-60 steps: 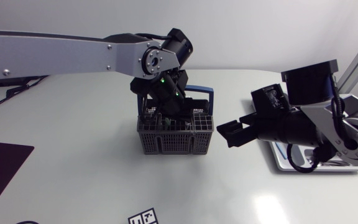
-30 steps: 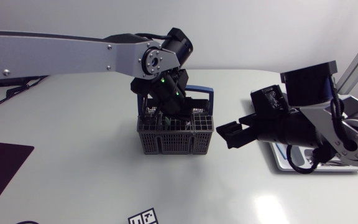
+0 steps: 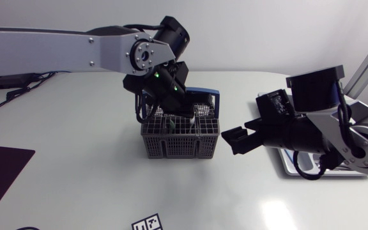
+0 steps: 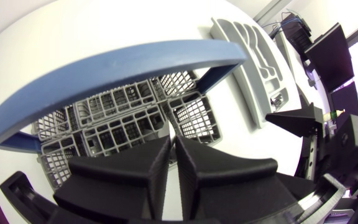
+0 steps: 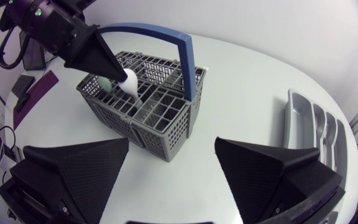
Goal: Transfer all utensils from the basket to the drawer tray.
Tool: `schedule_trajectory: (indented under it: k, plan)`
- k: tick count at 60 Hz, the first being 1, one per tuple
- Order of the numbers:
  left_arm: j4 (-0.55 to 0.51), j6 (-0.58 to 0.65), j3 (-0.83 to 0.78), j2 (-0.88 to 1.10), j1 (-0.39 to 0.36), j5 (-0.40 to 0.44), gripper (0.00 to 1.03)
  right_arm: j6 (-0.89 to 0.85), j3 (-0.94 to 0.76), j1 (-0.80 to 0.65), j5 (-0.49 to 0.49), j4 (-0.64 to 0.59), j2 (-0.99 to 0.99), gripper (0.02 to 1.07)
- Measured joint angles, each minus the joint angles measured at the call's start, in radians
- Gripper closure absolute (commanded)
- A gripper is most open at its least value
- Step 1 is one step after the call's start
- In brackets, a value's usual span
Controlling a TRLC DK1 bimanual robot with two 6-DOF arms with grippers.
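Head view has the white bench (image 3: 75, 166) carrying everything, with the left arm (image 3: 56, 51) stretched in from the left edge and the right arm (image 3: 337, 134) coming in from the right edge. The grey wire basket (image 3: 181, 144) with its blue handle (image 5: 160, 30) sits about mid-bench, a little toward the far edge. The grey drawer tray (image 5: 316, 127) lies by the right edge. From above it is mostly hidden under the right arm, but it is plain in the right wrist view, its long slots side by side.

The left tool (image 5: 120, 73) points down into the basket in front of the handle. Its two wedges are drawn almost together, and they look pinched on the white top end of a utensil (image 5: 129, 83). That utensil stands close to upright, leaning slightly, with its lower part down in one of the basket's cells. A pale green end (image 5: 105, 84) shows just beside it; I can't tell what it belongs to.

The right tool (image 5: 172, 142) hangs just off the basket's right side with its wedges spread wide and nothing between them.

To my eye the utensil has to come straight up along its own length before it can travel. The tray lies to the right of the basket, beyond the right tool, so the right arm is nearer the tray while the left arm has the hold. The blue handle just behind the left tool and the waiting right tool are what the carry must clear.
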Motion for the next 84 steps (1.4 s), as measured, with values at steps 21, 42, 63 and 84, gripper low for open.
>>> schedule_trajectory:
  k: [21, 42, 63, 84]
  plan:
    - [0.009, 0.0, -0.009, -0.106, 0.002, 0.038, 0.93, 0.0, -0.001, 0.005, 0.0, 0.0, -0.002, 0.07]
    - [0.024, 0.0, -0.014, -0.058, 0.019, 0.045, 0.65, -0.007, -0.004, 0.008, 0.0, 0.0, -0.002, 0.07]
    - [0.026, 0.0, -0.014, -0.012, 0.019, 0.035, 0.64, -0.008, -0.006, 0.013, 0.004, 0.001, -0.002, 0.07]
    - [0.005, 0.0, -0.013, 0.042, 0.016, -0.027, 0.78, -0.008, -0.007, 0.018, 0.004, 0.008, -0.002, 0.07]
